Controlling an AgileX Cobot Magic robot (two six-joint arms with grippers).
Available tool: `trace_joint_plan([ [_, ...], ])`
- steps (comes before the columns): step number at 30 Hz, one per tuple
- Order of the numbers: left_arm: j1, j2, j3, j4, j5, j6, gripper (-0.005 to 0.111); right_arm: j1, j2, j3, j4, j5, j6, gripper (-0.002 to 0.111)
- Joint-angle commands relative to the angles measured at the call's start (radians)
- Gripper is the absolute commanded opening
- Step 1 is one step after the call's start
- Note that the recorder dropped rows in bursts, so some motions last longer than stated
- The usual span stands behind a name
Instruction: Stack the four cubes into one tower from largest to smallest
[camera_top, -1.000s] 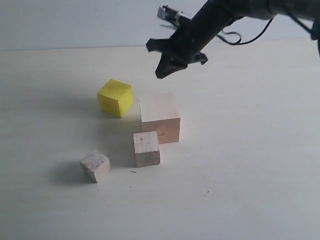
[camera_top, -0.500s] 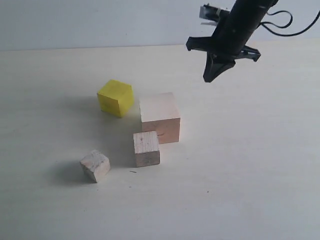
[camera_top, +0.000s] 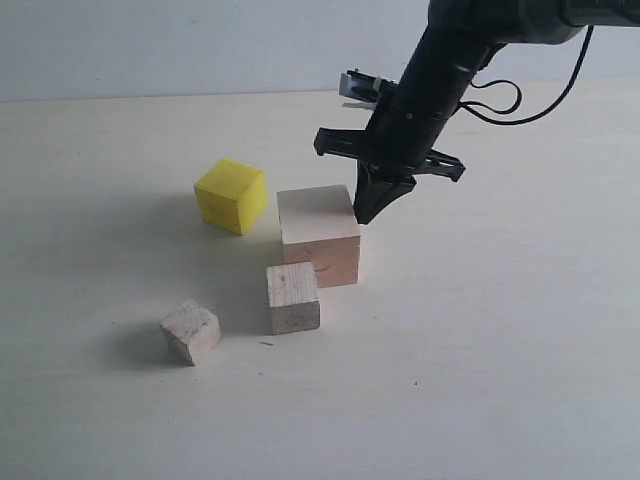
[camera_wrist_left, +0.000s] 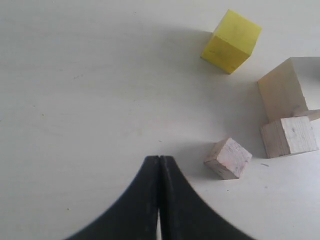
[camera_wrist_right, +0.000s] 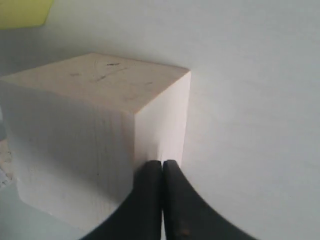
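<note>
exterior view: right gripper (camera_top: 368, 214) closed and empty, tip beside the pale cube (camera_top: 318, 236); left gripper (camera_wrist_left: 159, 161) out of frame.

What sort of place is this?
Probably a robot lab bench: a plain pale tabletop, just wooden blocks like the yellow cube and large pale cube, and a black robot arm with shut fingers.

No readable text, label, brand or number shows anywhere — cubes and table alike.
</note>
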Motion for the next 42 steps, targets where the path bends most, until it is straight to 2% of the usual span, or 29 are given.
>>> trace_joint_plan([
  [1,-0.005,-0.001,-0.001,-0.016,-0.025,0.008,0.000,0.016,-0.011,0.004,0.027,0.004,-0.015,0.000],
  [5,-0.005,-0.001,-0.001,-0.021,-0.030,0.008,0.000,0.030,-0.011,0.004,0.096,0.004,-0.045,0.000],
  [19,-0.005,-0.001,-0.001,-0.033,-0.030,0.008,0.000,0.039,-0.019,0.004,0.116,0.004,-0.045,0.000],
  [25,-0.005,-0.001,0.000,-0.093,-0.024,0.066,0.000,0.039,-0.095,0.004,0.116,0.004,-0.081,0.000],
  [29,-0.005,0.009,0.000,-0.139,-0.028,0.109,0.000,0.040,-0.154,0.004,0.191,-0.013,-0.152,0.000],
  [36,-0.005,0.079,0.000,-0.191,-0.027,0.139,0.000,0.137,-0.145,-0.008,0.204,-0.079,-0.238,0.000],
  [42,-0.005,0.087,0.000,-0.208,-0.018,0.158,0.000,0.221,-0.100,-0.121,0.119,-0.096,-0.234,0.000],
])
